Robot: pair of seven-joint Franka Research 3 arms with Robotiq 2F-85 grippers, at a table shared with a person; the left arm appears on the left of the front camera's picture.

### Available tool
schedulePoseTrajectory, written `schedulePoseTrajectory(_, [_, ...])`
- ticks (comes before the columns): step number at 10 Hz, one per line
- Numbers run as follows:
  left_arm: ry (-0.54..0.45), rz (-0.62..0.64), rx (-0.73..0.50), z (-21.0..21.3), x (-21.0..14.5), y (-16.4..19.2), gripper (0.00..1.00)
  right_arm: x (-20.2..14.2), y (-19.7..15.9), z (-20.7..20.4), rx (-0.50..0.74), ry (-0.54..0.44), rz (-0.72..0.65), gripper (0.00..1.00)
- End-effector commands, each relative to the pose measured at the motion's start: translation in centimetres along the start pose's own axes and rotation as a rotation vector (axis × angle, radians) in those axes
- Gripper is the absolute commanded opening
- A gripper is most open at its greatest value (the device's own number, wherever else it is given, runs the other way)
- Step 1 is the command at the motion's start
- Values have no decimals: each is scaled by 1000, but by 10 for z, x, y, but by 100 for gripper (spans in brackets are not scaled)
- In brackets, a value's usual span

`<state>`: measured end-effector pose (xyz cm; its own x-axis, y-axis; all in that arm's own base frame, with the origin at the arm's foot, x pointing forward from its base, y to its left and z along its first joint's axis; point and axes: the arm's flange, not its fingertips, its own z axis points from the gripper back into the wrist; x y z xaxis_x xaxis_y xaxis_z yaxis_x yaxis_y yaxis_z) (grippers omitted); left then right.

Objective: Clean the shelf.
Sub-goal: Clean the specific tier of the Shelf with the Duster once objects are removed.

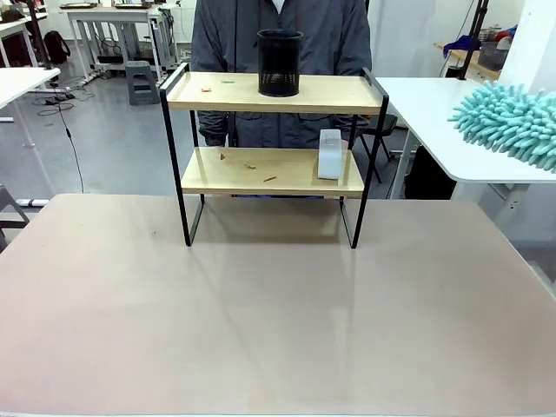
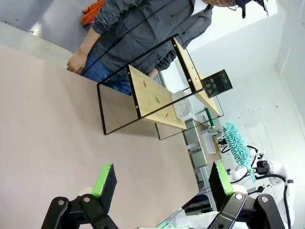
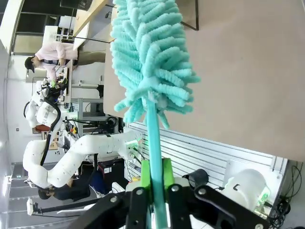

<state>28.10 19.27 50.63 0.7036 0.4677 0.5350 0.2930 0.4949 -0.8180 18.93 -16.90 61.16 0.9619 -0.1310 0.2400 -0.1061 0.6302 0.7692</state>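
Observation:
The shelf point(image 1: 208, 102) stands at the far side of the table, two wooden boards in a black frame; the left wrist view also catches the shelf point(image 2: 143, 90). A black mesh cup point(image 1: 280, 62) sits on its top board and a white box point(image 1: 329, 155) on the lower one, with small coloured scraps point(image 1: 249, 165) on both boards. A teal fluffy duster point(image 1: 512, 123) hangs at the right edge. My right gripper point(image 3: 155, 179) is shut on the duster's handle point(image 3: 153, 143). My left gripper point(image 2: 162, 183) stands open above the table, short of the shelf.
A person in a grey jacket point(image 1: 278, 35) stands right behind the shelf, one hand point(image 2: 76, 62) at the table's far edge. White tables point(image 1: 434, 113) stand to the right and left. The tan table point(image 1: 261, 313) stretches in front of the shelf.

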Motion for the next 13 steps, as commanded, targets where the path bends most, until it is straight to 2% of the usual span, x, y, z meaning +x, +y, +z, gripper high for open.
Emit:
schedulePoseTrajectory(1, [-13, -22, -16, -2, 1, 0, 100, 3, 5, 4, 8, -17, -15, 0])
schedulePoseTrajectory(12, [-13, -22, -16, -2, 1, 0, 100, 3, 5, 4, 8, -17, -15, 0])
schedulePoseTrajectory(13, [-13, -22, -16, -2, 1, 0, 100, 0, 0, 0, 0, 0, 0, 12])
